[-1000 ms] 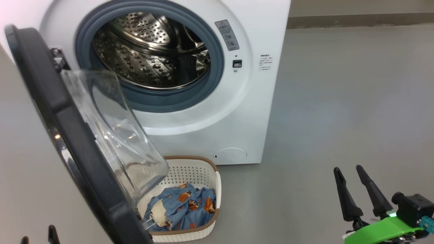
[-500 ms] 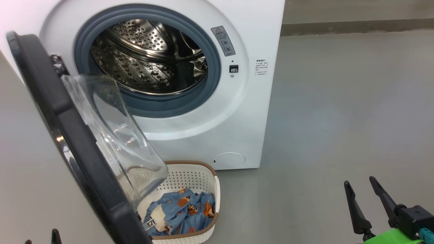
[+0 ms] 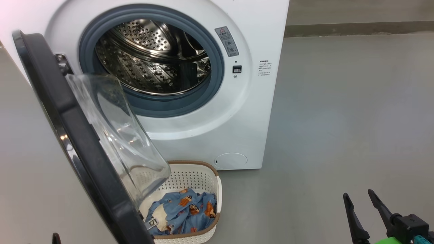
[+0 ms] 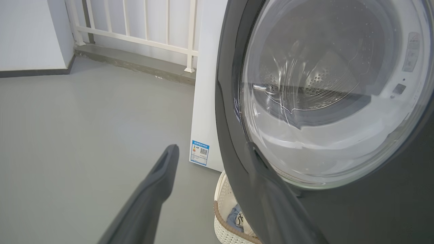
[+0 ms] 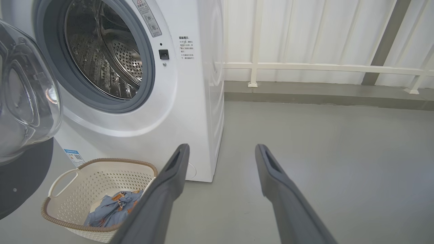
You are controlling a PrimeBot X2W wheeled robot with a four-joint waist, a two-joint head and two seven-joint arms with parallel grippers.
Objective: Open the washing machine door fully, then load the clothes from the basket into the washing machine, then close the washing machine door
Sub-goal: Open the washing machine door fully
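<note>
The white washing machine stands with its steel drum exposed. Its black door is swung out to the left, and the clear glass bowl overhangs the basket. The cream basket sits on the floor at the machine's foot, holding the light blue clothes. My right gripper hovers open and empty at the lower right, well right of the basket. In the left wrist view my left gripper is open, its right finger lying across the door's outer face.
Grey floor stretches to the right of the machine. A white railing on a low curb runs behind it. A blue sticker marks the machine's lower side corner. The right wrist view shows the basket and clothes left of my gripper.
The head camera has shifted a little. My right gripper has drawn back toward the bottom edge, still open. The left fingertips remain at the bottom left. Door, basket and clothes are unmoved.
</note>
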